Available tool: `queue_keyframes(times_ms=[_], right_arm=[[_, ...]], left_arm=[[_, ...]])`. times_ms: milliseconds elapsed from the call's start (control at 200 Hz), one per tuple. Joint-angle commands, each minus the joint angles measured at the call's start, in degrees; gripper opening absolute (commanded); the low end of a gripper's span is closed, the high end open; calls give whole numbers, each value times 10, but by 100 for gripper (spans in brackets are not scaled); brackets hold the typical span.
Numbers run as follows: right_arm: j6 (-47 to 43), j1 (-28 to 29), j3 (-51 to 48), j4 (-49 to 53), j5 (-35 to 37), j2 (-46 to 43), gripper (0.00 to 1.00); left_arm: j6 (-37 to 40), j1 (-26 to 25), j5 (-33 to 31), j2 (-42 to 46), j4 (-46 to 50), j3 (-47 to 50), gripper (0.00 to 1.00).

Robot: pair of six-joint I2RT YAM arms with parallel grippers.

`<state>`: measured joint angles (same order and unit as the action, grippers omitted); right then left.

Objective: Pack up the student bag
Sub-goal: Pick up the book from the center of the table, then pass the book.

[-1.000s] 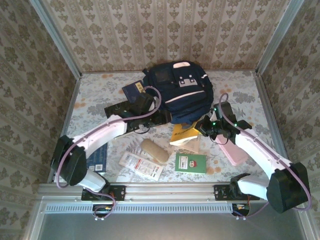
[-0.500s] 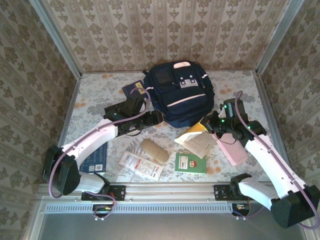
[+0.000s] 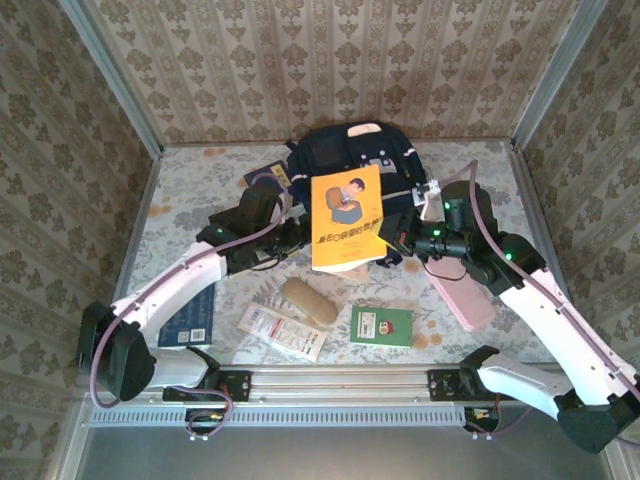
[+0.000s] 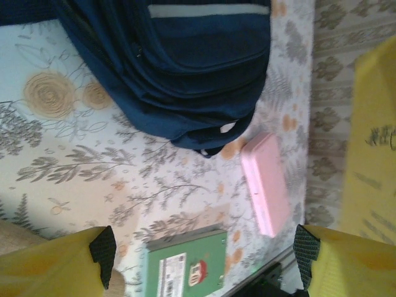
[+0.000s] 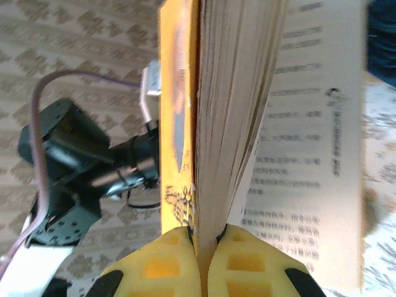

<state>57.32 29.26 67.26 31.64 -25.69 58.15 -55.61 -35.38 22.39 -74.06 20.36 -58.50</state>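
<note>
Well, in the overhead view a dark blue book (image 3: 190, 320) lies flat at about eight o'clock on the flowered table (image 3: 190, 190), beside the left arm (image 3: 180, 280), which reaches up toward one o'clock. The wrist camera shows the left gripper (image 4: 204, 247) with its yellow fingers (image 4: 55, 266) spread wide and nothing between them, hovering over bare tabletop just at six o'clock of the bag. A white and red packet (image 3: 282, 331) and a beige roll (image 3: 310, 300) lie near the front edge, at roughly six o'clock from that gripper, and a second small dark book (image 3: 265, 178) lies at the bag's nine o'clock, touching or just beside it. The student bag (image 3: 350, 160) sits at twelve o'clock on the table, against the back wall, with its striped front pocket facing up. A yellow book (image 3: 347, 218) is held up in front of the bag's lower half, cover toward the overhead camera, hiding part of the pocket. The right gripper (image 5: 203, 247) is clamped tight on the book's edge from its three o'clock side, with pages fanning loose above its fingers (image 5: 247, 263). A green card box (image 3: 381, 326) lies flat at six o'clock of the raised book, and a pink case (image 3: 462, 300) lies at four o'clock of it, partly under the right arm (image 3: 540, 300).
</note>
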Motion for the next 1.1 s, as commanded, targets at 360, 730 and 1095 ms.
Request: queue_keyframes(times_ms=[360, 730, 1095], right_arm=[[-47, 12, -16, -133, -4, 11, 0], [-62, 12, -36, -122, 24, -4, 0], [-32, 12, -92, -209, -16, -3, 0]], left_arm=[[-36, 45, -35, 101, -18, 30, 79], [-36, 110, -38, 201, -23, 103, 79], [-127, 88, 68, 158, -229, 137, 83]])
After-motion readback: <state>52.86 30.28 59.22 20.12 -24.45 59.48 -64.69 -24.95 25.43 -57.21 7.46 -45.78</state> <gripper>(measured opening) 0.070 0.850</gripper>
